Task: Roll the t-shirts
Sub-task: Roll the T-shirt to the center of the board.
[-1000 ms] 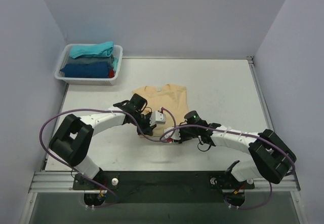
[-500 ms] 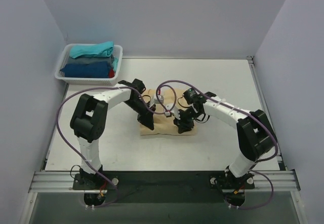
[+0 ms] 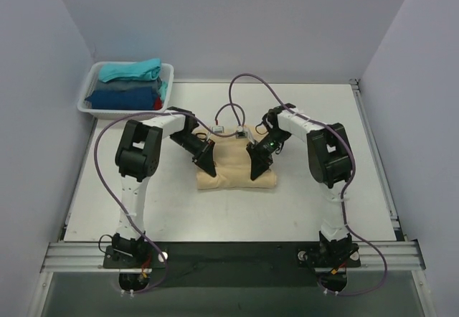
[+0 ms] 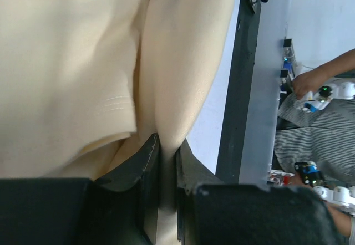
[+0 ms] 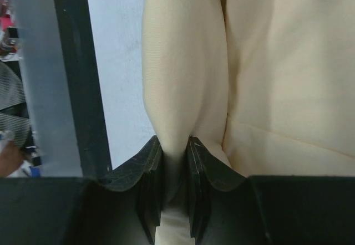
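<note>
Mid-table: pale tan soft-cloth t-shirt is seen doubled over on white table, near hem carried toward far side since a second ago, when it was laid flat. Fold of cloth is clamped by left gripper and right gripper, one at each side. First turn of roll is judged begun. Stacked teal and blue t-shirts are left in white plastic basket, far left.

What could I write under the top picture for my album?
The left gripper and right gripper pinch the beige t-shirt on the table; other shirts sit in a white basket.
</note>
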`<state>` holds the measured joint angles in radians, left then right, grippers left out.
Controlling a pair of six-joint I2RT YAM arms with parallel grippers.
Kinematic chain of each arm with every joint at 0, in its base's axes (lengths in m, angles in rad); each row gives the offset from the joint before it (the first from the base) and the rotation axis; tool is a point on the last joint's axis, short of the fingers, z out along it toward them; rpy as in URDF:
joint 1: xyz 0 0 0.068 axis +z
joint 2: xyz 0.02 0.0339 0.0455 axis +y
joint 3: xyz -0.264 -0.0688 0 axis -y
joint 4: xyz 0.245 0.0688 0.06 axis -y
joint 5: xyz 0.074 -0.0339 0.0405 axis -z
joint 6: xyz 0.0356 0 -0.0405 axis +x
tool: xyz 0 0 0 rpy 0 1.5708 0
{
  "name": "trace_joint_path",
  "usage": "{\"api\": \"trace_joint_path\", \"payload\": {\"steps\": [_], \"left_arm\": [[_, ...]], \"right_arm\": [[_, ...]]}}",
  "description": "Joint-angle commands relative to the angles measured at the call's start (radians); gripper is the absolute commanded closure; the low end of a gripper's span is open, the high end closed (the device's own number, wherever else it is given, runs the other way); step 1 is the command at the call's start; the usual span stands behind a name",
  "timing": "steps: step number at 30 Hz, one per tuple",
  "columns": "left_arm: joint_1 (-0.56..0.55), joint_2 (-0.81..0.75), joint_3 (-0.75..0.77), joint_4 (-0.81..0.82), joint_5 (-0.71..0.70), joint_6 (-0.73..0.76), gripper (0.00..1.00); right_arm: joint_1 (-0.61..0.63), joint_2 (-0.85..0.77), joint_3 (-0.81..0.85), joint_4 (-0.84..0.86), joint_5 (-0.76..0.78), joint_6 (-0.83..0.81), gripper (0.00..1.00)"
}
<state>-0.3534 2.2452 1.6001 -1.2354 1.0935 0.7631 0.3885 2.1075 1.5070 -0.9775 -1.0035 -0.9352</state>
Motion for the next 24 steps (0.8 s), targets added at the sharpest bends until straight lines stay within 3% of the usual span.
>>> {"api": "trace_joint_path", "payload": {"steps": [1, 7, 11, 16, 24], "left_arm": [[0.031, 0.065, 0.096, -0.111, -0.001, 0.036, 1.00], [0.056, 0.186, 0.222, -0.240, -0.017, 0.094, 0.99], [0.063, 0.220, 0.244, -0.325, -0.040, 0.247, 0.90], [0.076, 0.140, 0.227, -0.343, -0.105, 0.378, 0.80], [0.096, -0.068, 0.258, -0.341, -0.196, 0.369, 0.69]], "right_arm": [[-0.036, 0.124, 0.126, -0.315, -0.053, -0.042, 0.83], [-0.053, 0.307, 0.303, -0.432, -0.044, -0.005, 0.83], [-0.054, 0.417, 0.435, -0.469, -0.009, 0.105, 0.84], [-0.048, 0.439, 0.479, -0.481, 0.011, 0.130, 0.84], [-0.016, 0.460, 0.518, -0.546, 0.046, 0.076, 0.85]]}}
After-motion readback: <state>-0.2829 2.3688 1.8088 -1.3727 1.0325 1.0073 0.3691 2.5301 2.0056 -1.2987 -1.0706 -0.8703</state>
